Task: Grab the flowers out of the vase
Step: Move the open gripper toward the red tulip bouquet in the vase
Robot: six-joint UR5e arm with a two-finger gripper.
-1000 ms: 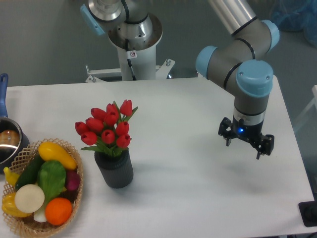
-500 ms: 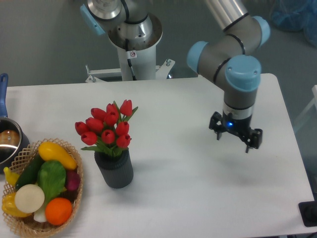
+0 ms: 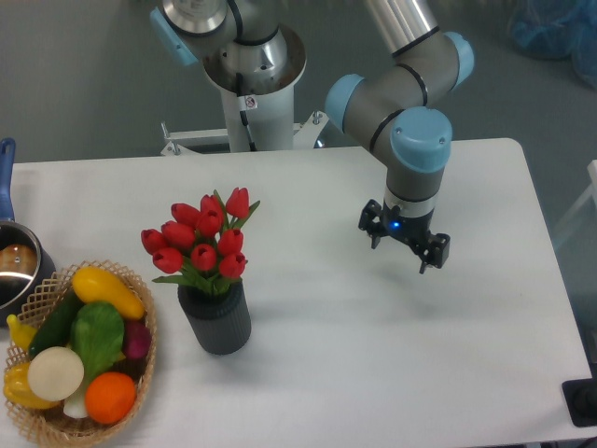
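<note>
The flowers [image 3: 203, 241], a bunch of red tulip buds with green leaves, stand upright in the vase [image 3: 216, 318], a short dark ribbed cylinder at the left-middle of the white table. My gripper [image 3: 404, 247] points down over the table well to the right of the flowers, open and empty, its fingers spread apart. It touches neither the flowers nor the vase.
A wicker basket [image 3: 37, 299] of fruit and vegetables sits at the front left corner. A metal pot [image 3: 17, 271] with a blue handle is at the left edge. The robot base [image 3: 252, 84] stands behind the table's far edge.
My gripper has moved left and slightly away from the front, closer to the flowers. The flowers and vase have not moved.
</note>
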